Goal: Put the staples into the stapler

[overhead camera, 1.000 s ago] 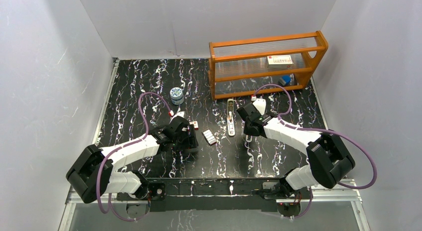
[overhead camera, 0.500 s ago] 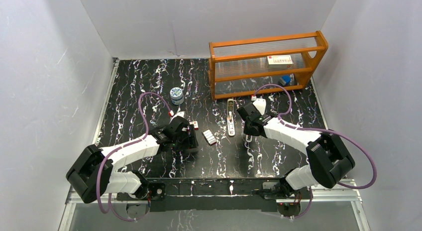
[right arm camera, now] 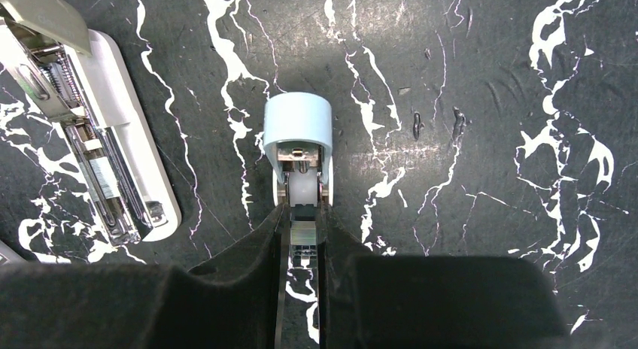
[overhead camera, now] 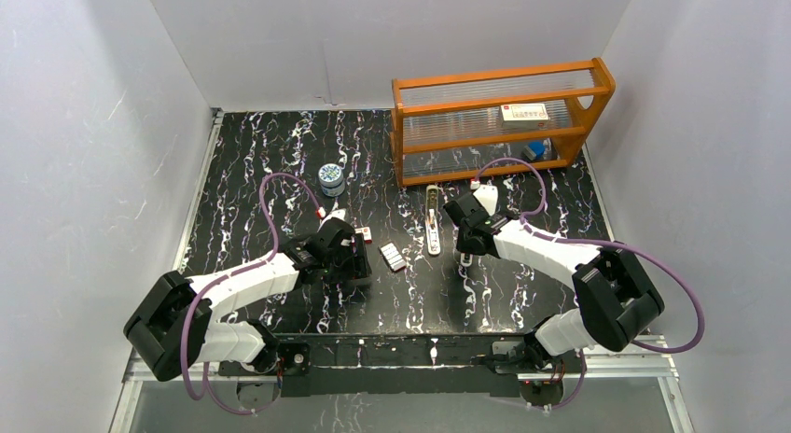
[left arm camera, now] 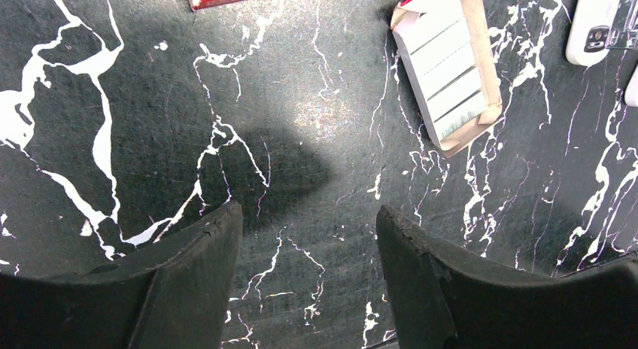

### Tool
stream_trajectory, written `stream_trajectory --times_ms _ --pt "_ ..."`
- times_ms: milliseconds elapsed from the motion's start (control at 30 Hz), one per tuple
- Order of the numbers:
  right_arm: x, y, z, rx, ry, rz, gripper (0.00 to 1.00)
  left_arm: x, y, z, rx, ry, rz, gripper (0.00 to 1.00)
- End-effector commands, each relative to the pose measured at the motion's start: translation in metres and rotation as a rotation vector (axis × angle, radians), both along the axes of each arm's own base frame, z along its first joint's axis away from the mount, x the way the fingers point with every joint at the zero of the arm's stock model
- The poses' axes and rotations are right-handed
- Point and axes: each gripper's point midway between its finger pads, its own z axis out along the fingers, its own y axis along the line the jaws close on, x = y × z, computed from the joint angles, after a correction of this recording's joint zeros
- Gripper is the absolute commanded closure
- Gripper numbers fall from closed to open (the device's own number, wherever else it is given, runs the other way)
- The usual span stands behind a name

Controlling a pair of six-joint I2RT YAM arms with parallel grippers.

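The stapler (overhead camera: 434, 218) lies open on the black marbled table, its silvery channel facing up; it also shows at the left of the right wrist view (right arm camera: 98, 161). The staples (overhead camera: 393, 257) are a silver-grey ridged block in a small cardboard tray, seen at the upper right of the left wrist view (left arm camera: 450, 71). My left gripper (overhead camera: 355, 268) is open and empty just left of the staples, its jaws (left arm camera: 308, 213) over bare table. My right gripper (overhead camera: 464, 251) is shut on a short light-blue piece (right arm camera: 298, 150), right of the stapler.
A small red-and-white box (overhead camera: 364, 234) lies left of the staples. An orange rack (overhead camera: 499, 116) at the back right holds another red-and-white box (overhead camera: 525, 112) and a blue item (overhead camera: 534, 150). A round tin (overhead camera: 331, 178) stands at the back centre.
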Motion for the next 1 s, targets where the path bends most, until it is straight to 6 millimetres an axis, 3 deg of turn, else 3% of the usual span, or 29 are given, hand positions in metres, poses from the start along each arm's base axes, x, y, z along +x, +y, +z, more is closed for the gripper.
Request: stream_trajectory --times_ms 0,600,967 --pt "0.006 0.004 -0.001 0.013 -0.019 0.012 0.75 0.004 0.002 0.007 -0.003 -0.024 0.013 0.37" --pt "0.002 -0.001 -0.005 0.011 -0.013 -0.013 0.75 0.006 0.001 0.010 -0.002 -0.029 0.008 0.37" --pt "-0.005 -0.008 -0.004 0.019 0.009 -0.125 0.75 0.005 0.001 0.009 -0.004 -0.025 0.010 0.37"
